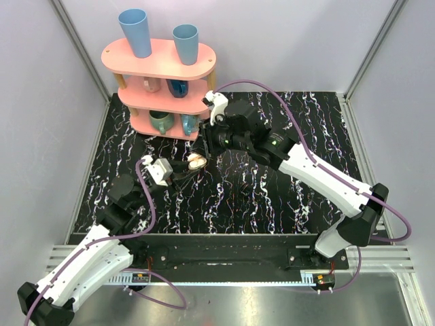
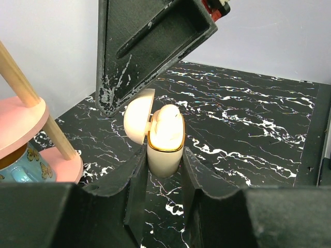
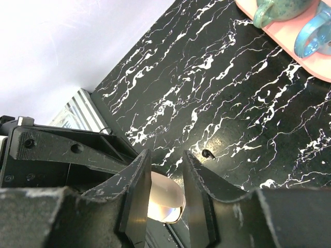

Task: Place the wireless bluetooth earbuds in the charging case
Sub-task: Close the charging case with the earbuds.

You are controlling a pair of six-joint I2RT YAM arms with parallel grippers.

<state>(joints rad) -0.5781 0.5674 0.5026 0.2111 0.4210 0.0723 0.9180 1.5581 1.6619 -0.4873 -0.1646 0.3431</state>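
Observation:
The cream-white charging case (image 2: pixel 164 157) stands upright between the fingers of my left gripper (image 2: pixel 164 173), which is shut on its body. Its lid (image 2: pixel 138 119) hangs open to the left. One pale earbud (image 2: pixel 168 116) sits in the top of the case, inside the gold rim. My right gripper (image 3: pixel 164 155) reaches in from the far side, its jaws a little apart. One of its fingers (image 2: pixel 145 46) comes down beside the lid. The case (image 3: pixel 164 199) shows through the gap between those jaws; I cannot tell whether they touch it. From above, the case (image 1: pixel 197 161) lies between both grippers.
A pink three-tier shelf (image 1: pixel 160 68) with blue and teal cups stands at the back left, close behind the right gripper, and its wooden posts (image 2: pixel 31 98) are near the case. A tiny black object (image 3: pixel 208 154) lies on the black marbled table (image 1: pixel 272 197).

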